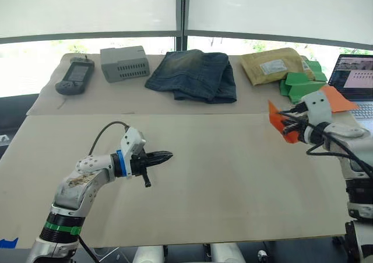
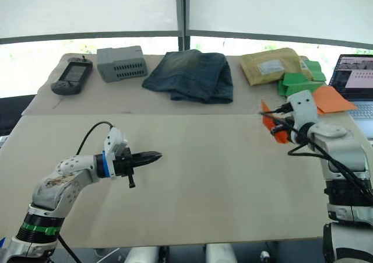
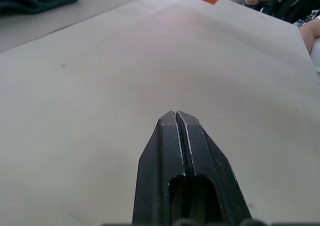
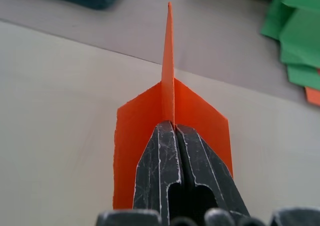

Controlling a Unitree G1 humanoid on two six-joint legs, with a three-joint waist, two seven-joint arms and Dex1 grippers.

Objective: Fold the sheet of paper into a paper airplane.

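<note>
the paper airplane [image 4: 170, 110] is held above the table [image 1: 233, 181], near its right edge, and it is not touching the surface. it is gripped by the right end effector [image 4: 175, 128], whose two black fingers are pressed together on the central keel of the bright orange paper, with a wing spread out on each side of the fingers and the pointed nose directed away from the wrist, toward the far part of the table. the left end effector [image 1: 165, 155] is seen above the left half of the table, closer to the near edge; its fingers are closed against each other and nothing is held between them. along the far edge several things are laid: a dark handheld device [image 1: 75, 78] at the far left corner, a grey box [image 1: 124, 63] beside it, folded jeans [image 1: 193, 74] about the middle, a yellow padded envelope [image 1: 273, 66] further right, and green folded papers [image 1: 302, 82] with a paler orange paper [image 1: 337, 98] just beside them. a laptop [image 1: 356, 82] is placed at the far right corner.
</note>
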